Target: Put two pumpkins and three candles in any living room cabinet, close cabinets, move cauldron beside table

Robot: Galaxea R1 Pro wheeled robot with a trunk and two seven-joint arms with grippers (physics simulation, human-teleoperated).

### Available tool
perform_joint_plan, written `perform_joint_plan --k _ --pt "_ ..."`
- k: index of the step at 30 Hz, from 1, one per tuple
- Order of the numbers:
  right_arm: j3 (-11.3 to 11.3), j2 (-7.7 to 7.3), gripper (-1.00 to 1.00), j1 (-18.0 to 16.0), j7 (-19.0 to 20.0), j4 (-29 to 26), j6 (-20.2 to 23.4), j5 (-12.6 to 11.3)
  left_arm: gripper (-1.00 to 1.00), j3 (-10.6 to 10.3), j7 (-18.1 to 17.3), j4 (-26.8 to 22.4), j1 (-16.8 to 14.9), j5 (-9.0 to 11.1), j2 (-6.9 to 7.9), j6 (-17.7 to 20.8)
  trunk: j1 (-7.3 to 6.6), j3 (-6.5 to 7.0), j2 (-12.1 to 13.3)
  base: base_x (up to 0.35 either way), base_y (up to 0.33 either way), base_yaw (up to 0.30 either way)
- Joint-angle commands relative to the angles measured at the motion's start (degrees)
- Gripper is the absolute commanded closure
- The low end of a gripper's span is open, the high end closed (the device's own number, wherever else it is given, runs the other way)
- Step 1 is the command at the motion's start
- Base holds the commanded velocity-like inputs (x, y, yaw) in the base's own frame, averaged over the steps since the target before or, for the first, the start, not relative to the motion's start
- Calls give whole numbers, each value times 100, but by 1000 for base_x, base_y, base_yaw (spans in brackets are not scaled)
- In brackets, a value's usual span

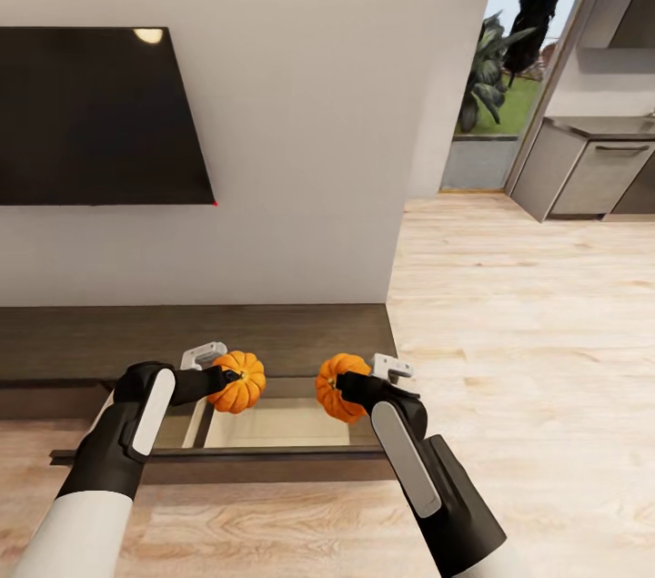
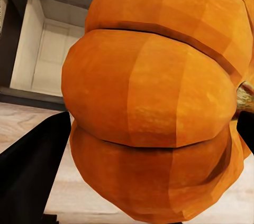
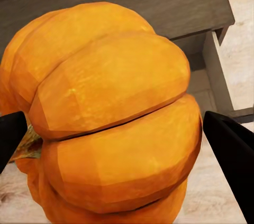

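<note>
Both hands loaded. My left gripper [image 1: 221, 375] is pinching one small ribbed orange pumpkin [image 1: 237, 381], my right gripper [image 1: 344, 382] is pinching the other orange pumpkin [image 1: 337, 385]. Both hang over the pulled-out drawer [image 1: 273, 424] at the right end of the long low dark-brown wooden cabinet [image 1: 191, 339]; pale wood shows inside it. Left one is above the drawer's left side, right one near its right edge. Black wall TV [image 1: 95, 116] above the cabinet.

Open drawer [image 1: 273, 423] of the cabinet [image 1: 182, 341] gapes unobstructed below.
</note>
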Motion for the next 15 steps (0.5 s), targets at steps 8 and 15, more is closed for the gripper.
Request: perform_joint_plan --k 8,15 --pt "271 0 100 -6 -55 153 -166 -4 100 -12 56 114 -4 29 -16 -45 179 -154 -332 0 0 0" --pt "454 0 100 -6 42 293 -324 16 100 -14 80 325 -4 1 -112 -465 332 -280 -613 0 0 0"
